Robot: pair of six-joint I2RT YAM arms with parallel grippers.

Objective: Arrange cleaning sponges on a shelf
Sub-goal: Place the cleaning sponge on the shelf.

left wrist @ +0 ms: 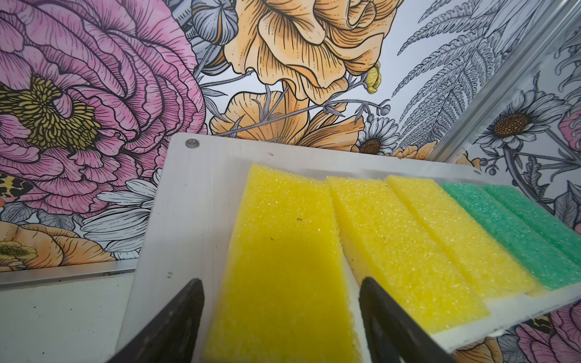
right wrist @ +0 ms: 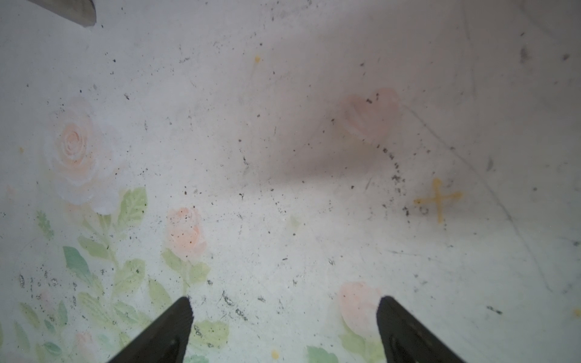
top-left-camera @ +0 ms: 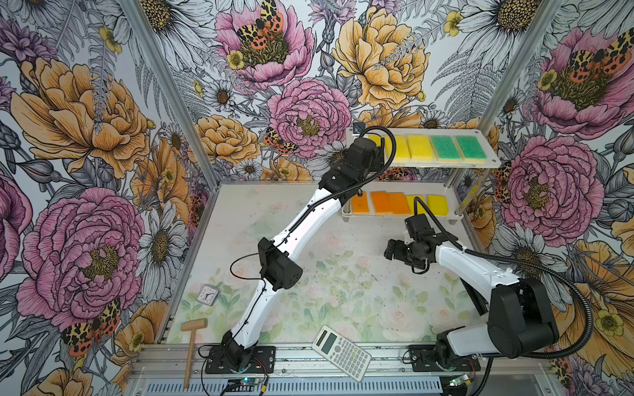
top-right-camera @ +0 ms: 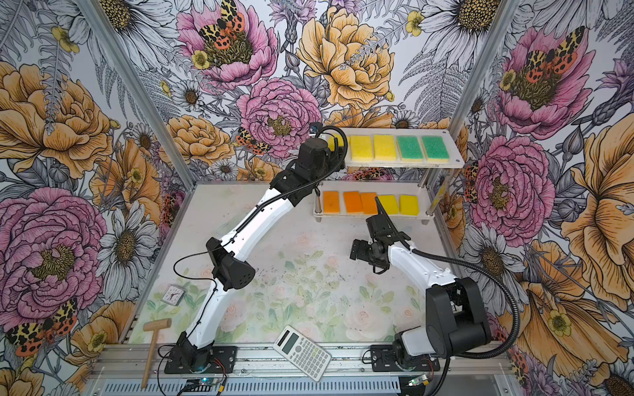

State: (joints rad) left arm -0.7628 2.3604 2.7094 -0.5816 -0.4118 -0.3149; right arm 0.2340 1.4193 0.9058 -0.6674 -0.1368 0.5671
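The yellow sponge [left wrist: 283, 239] is light, soft foam: it will squash rather than slip, and nothing about it is fragile; best taken across its narrow width. It lies flat on the shelf [left wrist: 188, 204] top board, at the row's end, between the jaws of the left claw [left wrist: 281, 284] — these stand slack, a sliver of board showing either side; the right claw [right wrist: 284, 301] gapes empty over the table [right wrist: 283, 141].

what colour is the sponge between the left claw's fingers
The sponge is yellow, clearest in the left wrist view.
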